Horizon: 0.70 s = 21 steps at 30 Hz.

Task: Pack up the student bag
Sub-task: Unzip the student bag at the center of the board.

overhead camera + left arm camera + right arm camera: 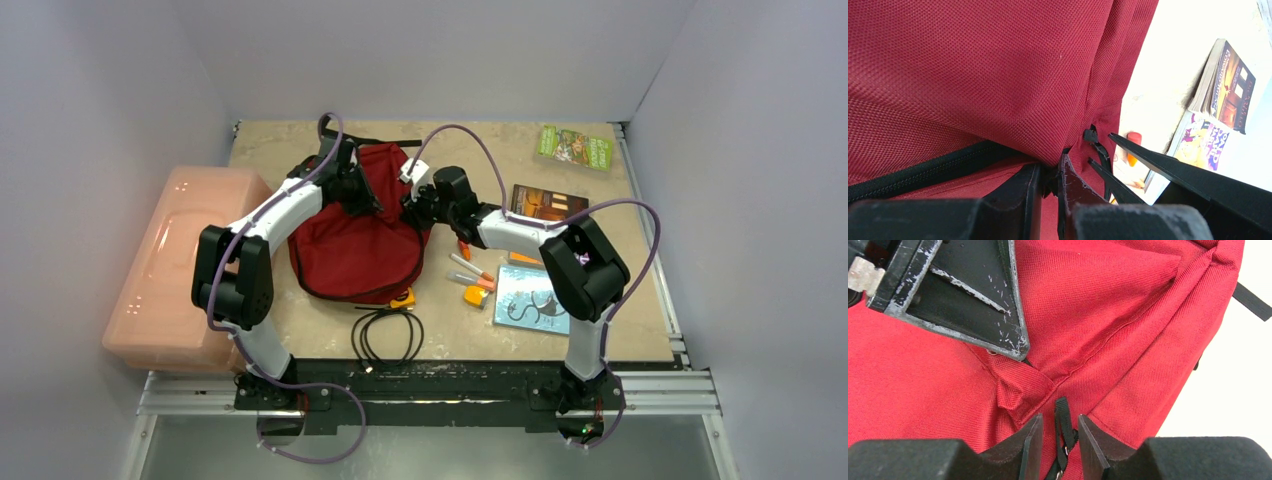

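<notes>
**Bag** [355, 245], centre of the top view. Left gripper [1049, 172] is pressed together on the bag's fabric beside the zip. Right gripper [1060, 429] stands spread astride the black zip pull [1063, 412]. Risk: if it closes off-centre, the pull may slip out and the zip would not open.

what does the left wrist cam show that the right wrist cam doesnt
Only left wrist: the black zipper line on the student bag, two books and an orange marker beyond it, and the left fingers pinching a fabric fold. Only right wrist: a black strap end. Both: the bag's red fabric, a black pull tab between the right fingers, not clearly clamped, and the other arm's fingers.
</notes>
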### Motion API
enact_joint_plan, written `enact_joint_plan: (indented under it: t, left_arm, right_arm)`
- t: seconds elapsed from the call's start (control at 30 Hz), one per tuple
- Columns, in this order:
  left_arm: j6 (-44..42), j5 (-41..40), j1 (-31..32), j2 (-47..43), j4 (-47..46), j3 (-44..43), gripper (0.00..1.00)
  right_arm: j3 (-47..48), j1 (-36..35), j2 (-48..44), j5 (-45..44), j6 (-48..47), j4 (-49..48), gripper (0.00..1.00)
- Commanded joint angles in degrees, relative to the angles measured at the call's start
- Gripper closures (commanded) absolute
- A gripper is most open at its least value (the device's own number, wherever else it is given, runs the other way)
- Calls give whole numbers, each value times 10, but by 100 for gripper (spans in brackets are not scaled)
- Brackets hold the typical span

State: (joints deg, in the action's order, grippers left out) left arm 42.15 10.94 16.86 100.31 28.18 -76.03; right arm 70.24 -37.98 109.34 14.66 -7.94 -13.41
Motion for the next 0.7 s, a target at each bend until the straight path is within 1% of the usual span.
enact_joint_plan:
  t: [0.0, 0.23, 0.37, 0.4, 0.47, 0.53, 0.6, 0.67]
  left_arm:
    - [-15, 21, -3, -28, -29, -9, 100]
    - [-16, 22, -3, -29, -29, -9, 100]
    - [-14, 22, -3, -30, -30, -9, 100]
    - [-13, 23, -3, -30, -30, -9, 100]
    - [-12, 23, -3, -29, -32, -10, 100]
    - [-11, 20, -4, -28, -30, -12, 100]
    - [-7, 8, -5, -28, -29, -14, 100]
    - [3, -3, -10, -29, -31, -13, 100]
  right_arm:
    - [0, -2, -6, -22, -7, -16, 65]
    - [2, -2, 1, -9, -2, -21, 62]
    - [9, -3, 8, -9, -2, -16, 64]
    - [11, -2, 10, -10, -2, -16, 69]
    - [15, -2, 11, -16, 3, -13, 81]
    - [20, -2, 5, -23, 17, 0, 100]
    - [5, 1, -25, -40, 63, 7, 100]
    - [-41, 14, -80, -29, 138, -25, 100]
